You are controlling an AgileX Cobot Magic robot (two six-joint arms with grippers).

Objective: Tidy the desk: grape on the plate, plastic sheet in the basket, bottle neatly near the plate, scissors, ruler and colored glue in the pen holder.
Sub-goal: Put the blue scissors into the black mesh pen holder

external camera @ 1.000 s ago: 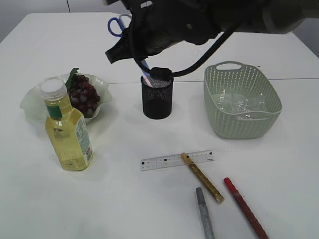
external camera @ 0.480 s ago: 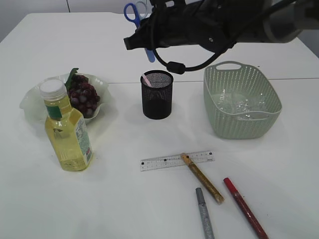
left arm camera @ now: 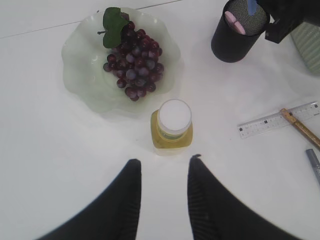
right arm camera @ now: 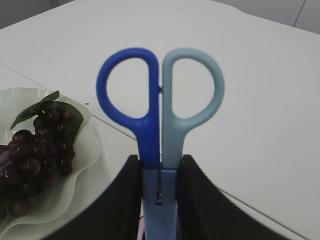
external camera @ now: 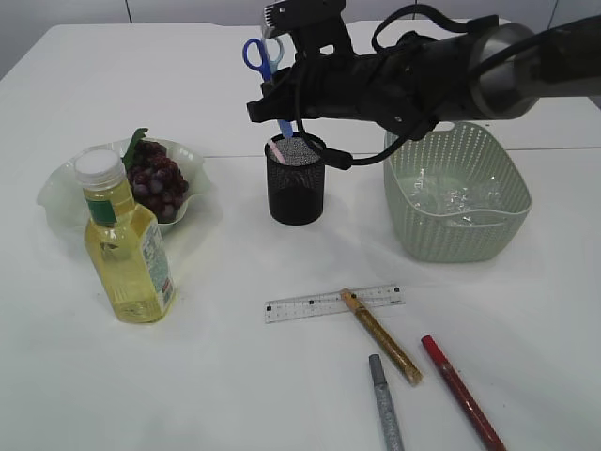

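My right gripper (right arm camera: 160, 167) is shut on the scissors (right arm camera: 160, 100), near the pivot, with the blue handles up. In the exterior view the scissors (external camera: 259, 54) hang over the black mesh pen holder (external camera: 296, 193), blade tip at its rim. My left gripper (left arm camera: 164, 162) is open and empty, above the yellow bottle (left arm camera: 173, 125). The bottle (external camera: 127, 249) stands beside the plate (external camera: 56, 193), which holds the grape (external camera: 158, 178). The plastic sheet (external camera: 441, 199) lies in the green basket (external camera: 488, 240). The ruler (external camera: 329, 303) and three glue pens, gold (external camera: 380, 335), grey (external camera: 385, 406) and red (external camera: 462, 392), lie on the table.
A pink item (external camera: 277, 148) stands inside the pen holder. The right arm (external camera: 423, 80) stretches over the basket's far rim. The gold pen's end rests across the ruler.
The right arm swung to the right and lifted the scissors, then lowered them more upright, so the blade tip is now at the pen holder's mouth. The left gripper stayed where it was.
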